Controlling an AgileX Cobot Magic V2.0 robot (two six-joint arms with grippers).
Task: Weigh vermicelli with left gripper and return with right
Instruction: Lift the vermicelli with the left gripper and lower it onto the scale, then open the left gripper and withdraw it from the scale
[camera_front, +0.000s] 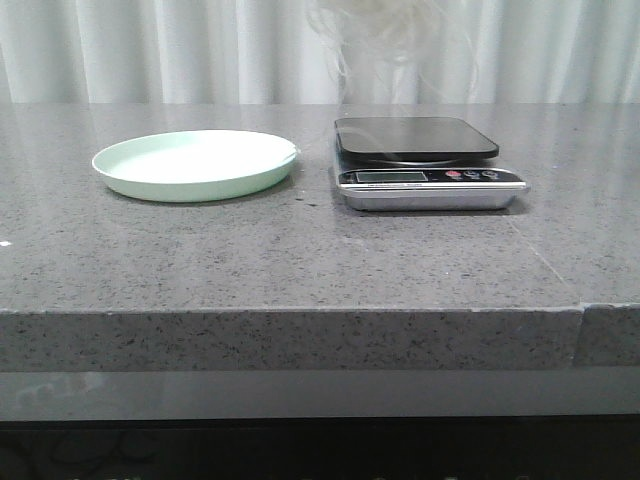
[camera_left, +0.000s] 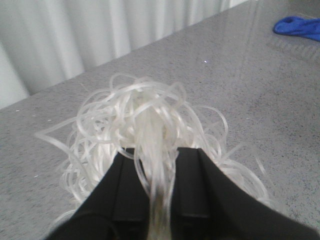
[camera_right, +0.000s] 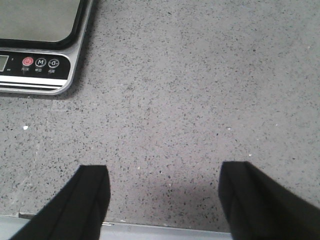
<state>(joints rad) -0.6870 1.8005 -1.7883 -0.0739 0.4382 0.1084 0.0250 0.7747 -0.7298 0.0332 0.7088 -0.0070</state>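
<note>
The vermicelli (camera_left: 145, 115) is a loose tangle of thin translucent-white strands. My left gripper (camera_left: 160, 152) is shut on a bunch of its strands and holds it up off the table. In the front view the vermicelli (camera_front: 385, 35) hangs blurred at the top, above the scale (camera_front: 425, 160), and neither gripper shows there. The scale has a black platform and a silver front with buttons; its corner shows in the right wrist view (camera_right: 40, 45). The pale green plate (camera_front: 195, 163) lies empty at the left. My right gripper (camera_right: 162, 177) is open and empty, low over the table near its front edge, right of the scale.
A blue cloth (camera_left: 299, 26) lies on the grey speckled table (camera_front: 300, 260) far off in the left wrist view. White curtains (camera_front: 150, 50) hang behind the table. A seam runs through the tabletop at the front right (camera_front: 582, 310).
</note>
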